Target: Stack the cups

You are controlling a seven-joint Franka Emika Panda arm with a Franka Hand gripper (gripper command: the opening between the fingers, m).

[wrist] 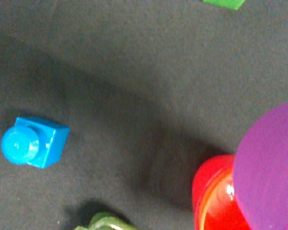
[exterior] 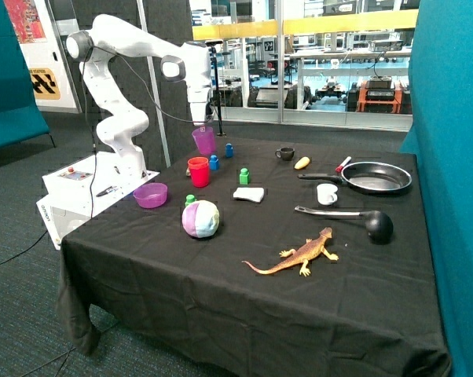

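1. The outside view stands off one corner of the black-clothed table [exterior: 221, 314], raised somewhat and looking down across it toward the white arm [exterior: 126, 102] at the far side and the glass wall behind. It takes in the whole tabletop.
2. The wrist view looks straight down from close above the cloth, covering only a small patch.
3. Both views share the purple cup [exterior: 204, 140] [wrist: 271, 172] held over the red cup [exterior: 198, 171] [wrist: 212, 196], and a blue block [exterior: 214, 162] [wrist: 33, 142] beside them.
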